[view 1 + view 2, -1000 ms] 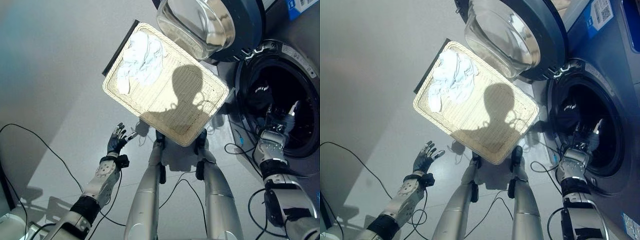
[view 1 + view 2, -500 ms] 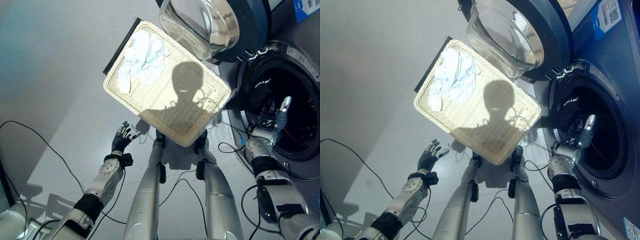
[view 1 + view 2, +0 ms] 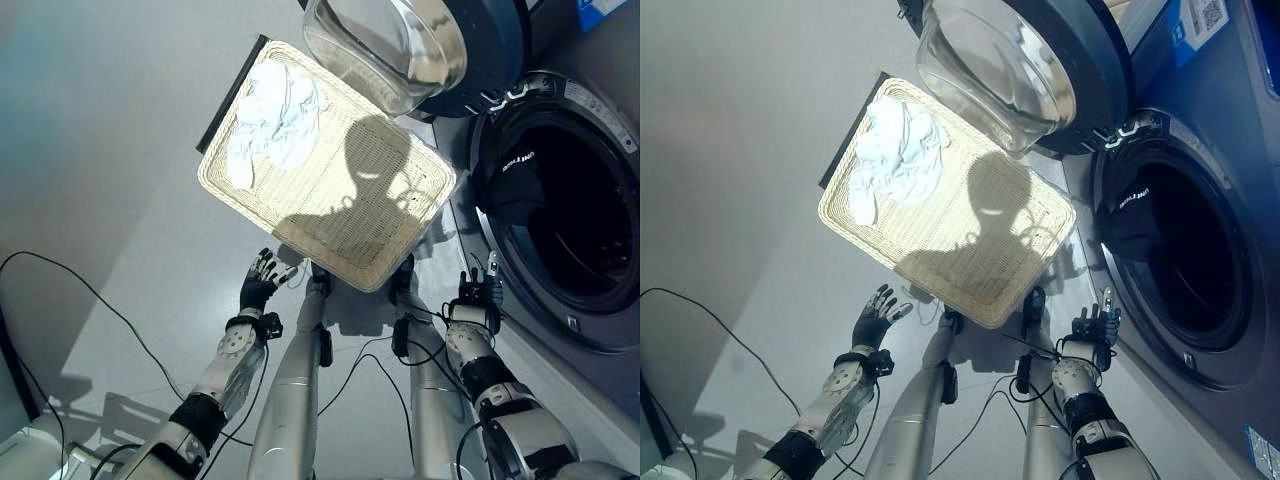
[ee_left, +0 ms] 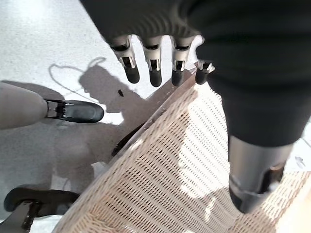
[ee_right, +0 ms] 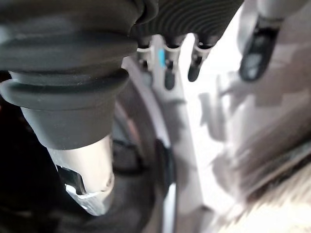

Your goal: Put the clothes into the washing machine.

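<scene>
Both hands are open and empty, so the left hand [image 3: 262, 277] should reach past the basket [image 3: 400, 205] rim to the white clothes [image 3: 272, 120], well beyond its fingers, while the right hand [image 3: 478, 296] waits by the washer [image 3: 590, 310].

Both eye views look down on the basket [image 3: 330, 190]; wrist views sit close along each hand.

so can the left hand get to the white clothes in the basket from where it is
Probably yes. The left hand is open and empty by the basket's near edge, and nothing lies between it and the white clothes at the far corner, though that is a long stretch.
</scene>
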Tool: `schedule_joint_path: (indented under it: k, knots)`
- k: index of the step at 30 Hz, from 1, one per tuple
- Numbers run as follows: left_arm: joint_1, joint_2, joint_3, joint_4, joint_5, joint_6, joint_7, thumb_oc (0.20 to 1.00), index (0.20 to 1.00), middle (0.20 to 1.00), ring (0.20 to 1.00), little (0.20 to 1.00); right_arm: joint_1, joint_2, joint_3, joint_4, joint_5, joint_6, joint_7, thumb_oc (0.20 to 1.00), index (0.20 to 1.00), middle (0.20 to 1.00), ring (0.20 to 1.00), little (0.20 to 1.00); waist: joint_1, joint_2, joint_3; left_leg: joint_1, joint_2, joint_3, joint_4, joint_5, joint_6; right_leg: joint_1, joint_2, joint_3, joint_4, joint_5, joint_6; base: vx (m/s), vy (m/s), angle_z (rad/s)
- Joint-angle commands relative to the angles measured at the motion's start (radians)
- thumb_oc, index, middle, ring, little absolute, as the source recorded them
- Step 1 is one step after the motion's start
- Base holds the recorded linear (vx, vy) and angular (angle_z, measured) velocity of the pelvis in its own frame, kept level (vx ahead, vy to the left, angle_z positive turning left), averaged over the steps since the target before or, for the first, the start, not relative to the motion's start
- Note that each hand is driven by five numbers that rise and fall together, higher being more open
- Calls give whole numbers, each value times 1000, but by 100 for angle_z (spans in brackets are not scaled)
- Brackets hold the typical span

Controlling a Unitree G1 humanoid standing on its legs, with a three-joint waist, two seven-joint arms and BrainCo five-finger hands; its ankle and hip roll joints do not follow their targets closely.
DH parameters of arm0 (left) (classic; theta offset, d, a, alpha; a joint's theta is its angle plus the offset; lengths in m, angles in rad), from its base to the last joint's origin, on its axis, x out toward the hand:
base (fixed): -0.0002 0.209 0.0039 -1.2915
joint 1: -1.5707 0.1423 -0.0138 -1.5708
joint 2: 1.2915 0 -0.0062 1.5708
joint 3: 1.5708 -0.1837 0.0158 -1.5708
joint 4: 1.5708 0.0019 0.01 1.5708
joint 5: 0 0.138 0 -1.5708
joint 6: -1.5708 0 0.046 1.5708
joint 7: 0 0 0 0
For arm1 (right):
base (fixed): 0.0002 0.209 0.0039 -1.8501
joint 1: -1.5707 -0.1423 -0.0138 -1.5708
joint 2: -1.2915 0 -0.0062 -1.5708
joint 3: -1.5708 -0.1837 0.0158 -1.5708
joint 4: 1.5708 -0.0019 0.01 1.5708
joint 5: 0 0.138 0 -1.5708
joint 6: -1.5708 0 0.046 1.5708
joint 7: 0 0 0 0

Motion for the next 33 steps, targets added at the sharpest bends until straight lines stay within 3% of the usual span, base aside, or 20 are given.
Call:
schedule_joint_path:
  k: [1,3,5,6,11,12,16,22,23,33]
  knots:
    - [43,-15,9,-21,39,-36,19,1000,1000,1000,1000,1000,78,1,14,-63,-133,-55,-109,1000,1000,1000,1000,1000,1,-6,-17,12,-63,64,23,-77,0,55,39,-9,-135,101,73,-28,95,-7]
    - [53,-19,13,-21,40,-44,15,1000,1000,1000,1000,1000,107,15,39,-78,-124,-13,-70,1000,1000,1000,1000,1000,-2,-7,-17,12,-62,69,19,-75,-1,55,39,-5,-142,105,73,-23,82,-5]
    - [60,-30,15,-19,47,-52,19,1000,1000,1000,1000,1000,132,23,70,-80,-102,79,16,1000,1000,1000,1000,1000,-5,-8,-17,12,-61,74,15,-71,0,54,39,2,-148,109,72,-16,62,-6]
    - [60,-30,16,-19,47,-52,19,1000,1000,1000,1000,1000,132,23,72,-79,-96,85,25,1000,1000,1000,1000,1000,-6,-8,-17,13,-61,75,15,-71,0,54,39,2,-148,109,72,-5,45,-8]
    - [49,-49,19,21,52,-68,6,1000,1000,1000,1000,1000,124,19,94,-4,-36,230,249,1000,1000,1000,1000,1000,-3,-1,-17,8,-62,81,13,-66,1,50,34,6,-147,106,74,6,32,-7]
    - [33,-53,18,40,47,-65,-3,1000,1000,1000,1000,1000,94,4,82,51,-30,282,324,1000,1000,1000,1000,1000,1,8,-17,0,-64,81,18,-64,-2,43,30,3,-138,101,75,21,0,-5]
    - [1,-49,13,65,34,-52,-16,1000,1000,1000,1000,1000,4,-69,24,180,-53,374,416,1000,1000,1000,1000,1000,18,28,-17,-33,-71,67,45,-67,-7,12,24,-11,-101,84,76,43,-71,0]
    - [-28,-36,9,67,25,-31,-15,1000,1000,1000,1000,1000,-56,-127,-23,256,-37,403,458,1000,1000,1000,1000,1000,32,38,-17,-78,-74,51,70,-64,-12,-30,25,-22,-72,81,75,43,-114,8]
    - [-44,-10,-19,52,10,-15,2,1000,1000,1000,1000,1000,-122,-194,-88,321,87,389,499,1000,1000,1000,1000,1000,53,51,-17,-117,-70,27,74,-64,-19,-77,31,-38,-23,58,73,115,-339,25]
    - [-51,53,-60,-52,-20,12,29,1000,1000,1000,1000,1000,-242,-322,-166,333,237,345,568,1000,1000,1000,1000,1000,85,75,-17,-216,-44,10,132,-70,-31,-190,9,-69,89,20,58,58,-169,15]
